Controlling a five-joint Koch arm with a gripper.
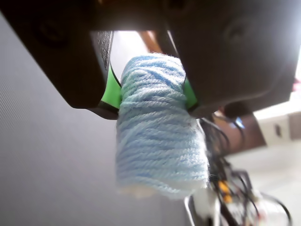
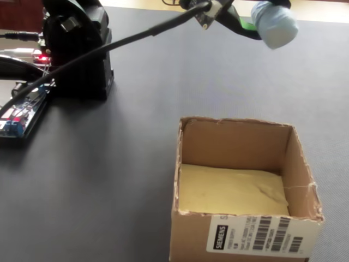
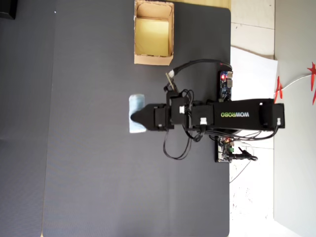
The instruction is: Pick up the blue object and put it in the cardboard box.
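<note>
The blue object, a pale blue bundle of yarn, is clamped between the green-padded jaws of my gripper and hangs below them in the wrist view. In the fixed view the blue object is held up in the air at the top right, beyond the cardboard box. From overhead the blue object pokes out left of my gripper, well below the cardboard box at the top of the mat. The box holds only its yellowish lining.
A dark grey mat covers the table. The arm's black base and circuit boards with cables stand at the left of the fixed view. White paper lies beside the mat's right edge overhead.
</note>
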